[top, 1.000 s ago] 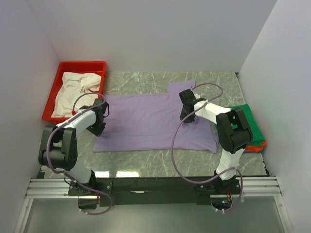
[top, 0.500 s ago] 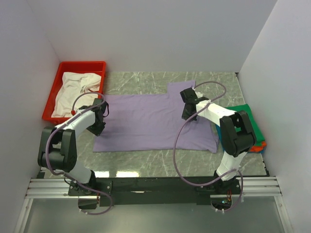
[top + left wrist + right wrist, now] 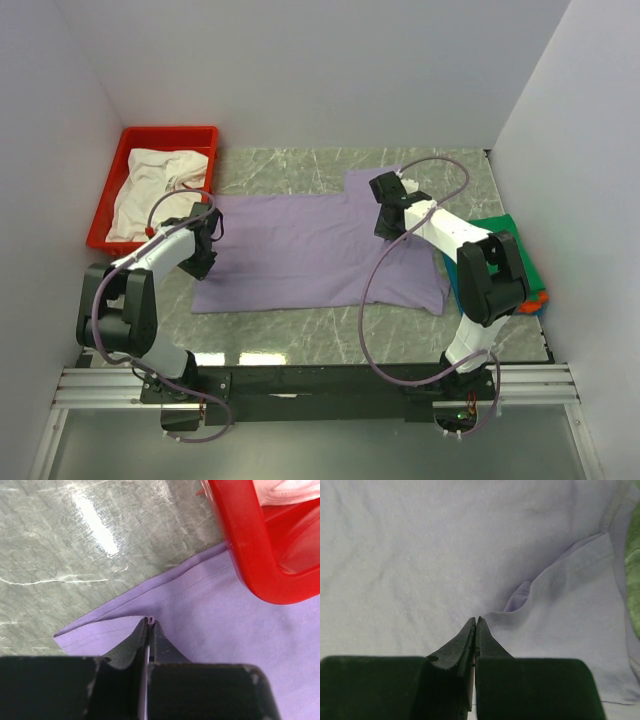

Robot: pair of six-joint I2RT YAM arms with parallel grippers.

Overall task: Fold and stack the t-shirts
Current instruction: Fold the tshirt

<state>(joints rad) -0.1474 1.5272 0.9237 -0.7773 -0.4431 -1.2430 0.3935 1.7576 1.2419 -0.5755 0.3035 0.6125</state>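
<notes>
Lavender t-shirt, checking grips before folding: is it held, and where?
Left gripper pinches the lavender t-shirt just inside its hem; right gripper is shut at the sleeve end, hold unclear.

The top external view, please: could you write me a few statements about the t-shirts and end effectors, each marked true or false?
1. The lavender t-shirt lies spread out on the table. True.
2. The red tray is empty. False: the tray holds a white t-shirt.
3. The left end effector and the right end effector are both shut. True.
4. The folded green t-shirt lies beside the tray. False: the green t-shirt lies at the far right, opposite the tray.
</notes>
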